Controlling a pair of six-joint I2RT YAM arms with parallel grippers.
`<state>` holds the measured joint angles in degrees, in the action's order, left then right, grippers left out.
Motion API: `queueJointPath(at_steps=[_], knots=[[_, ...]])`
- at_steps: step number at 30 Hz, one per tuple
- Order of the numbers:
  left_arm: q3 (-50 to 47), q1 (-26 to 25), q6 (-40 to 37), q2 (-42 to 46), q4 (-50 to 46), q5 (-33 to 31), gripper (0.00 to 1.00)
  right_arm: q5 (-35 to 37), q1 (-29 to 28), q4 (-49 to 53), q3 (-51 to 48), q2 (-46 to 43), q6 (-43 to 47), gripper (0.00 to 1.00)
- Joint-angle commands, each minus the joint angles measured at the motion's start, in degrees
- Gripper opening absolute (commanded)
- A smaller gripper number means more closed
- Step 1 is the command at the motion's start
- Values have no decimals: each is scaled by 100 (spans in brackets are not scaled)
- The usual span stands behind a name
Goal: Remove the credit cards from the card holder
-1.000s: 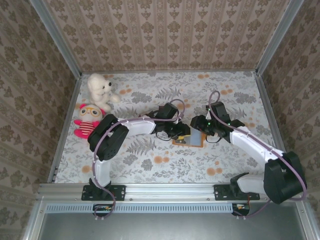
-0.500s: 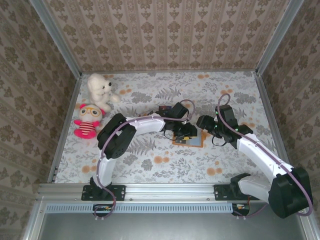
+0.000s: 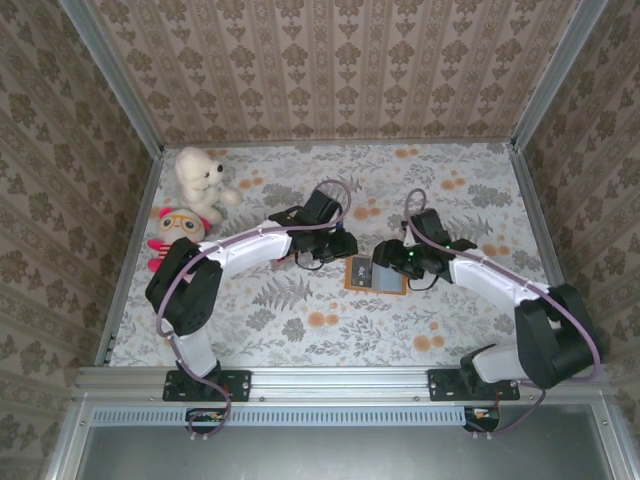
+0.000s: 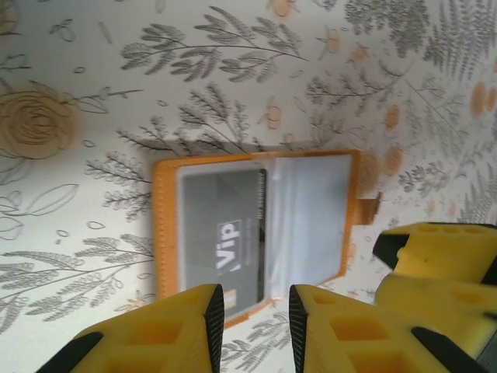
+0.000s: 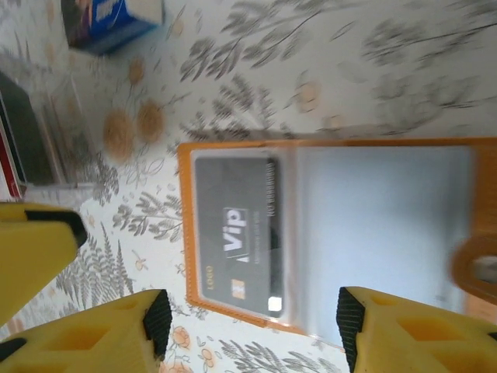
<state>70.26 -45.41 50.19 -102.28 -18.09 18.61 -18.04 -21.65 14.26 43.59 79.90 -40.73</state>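
Left wrist view, and the left tool [image 4: 256, 307] hangs with its yellow fingers a narrow gap apart, nothing between them: open and empty, just over the near rim of the flat tan-orange leather-like folding card holder [image 4: 311, 214], which lies spread open on the floral-printed worktop [image 4: 93, 62]. One half carries a dark grey plastic credit card marked "Vip" [image 4: 221, 233] under its greyish clear pocket; the other half's pocket looks empty. Over to the right wrist view: the right tool [image 5: 252, 311] stands wide open, empty as well, its fingers straddling the holder from above, and I can't tell whether they touch it. This view gives what the other doesn't: a clear plastic box with something dark and red [image 5: 15, 140] in it, standing on the worktop off to one side of the holder, apart from it, and a small dark-blue box [image 5: 112, 19] further out. The top external view adds the layout, both tools meeting over the holder mid-worktop, with a white plush bear [image 3: 200, 172] and a pink plush doll [image 3: 175, 240] well apart at the left. My read: the Vip card is still in the holder. Next move calls for one tool pinning the holder while the other pinches the card's edge and slides it out along the pocket; which side opens, I can't tell.
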Motion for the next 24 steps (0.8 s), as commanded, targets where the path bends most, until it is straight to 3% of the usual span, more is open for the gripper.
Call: queueJointPath(at_steps=[1,5,11,24], knots=[[-100,-10,-162,-66,-268,-174,29,-333,-252,-354,230,434,-30,54],[-109,-19,-133,-202,-220,-124,24,-460,-290,-774,111,749,-246,42],[52,-15,-207,-460,-280,-17,19,-290,-248,-497,306,1006,51,29],[217,-37,-214,-863,-301,168,17,-78,-175,-390,259,1317,140,25]])
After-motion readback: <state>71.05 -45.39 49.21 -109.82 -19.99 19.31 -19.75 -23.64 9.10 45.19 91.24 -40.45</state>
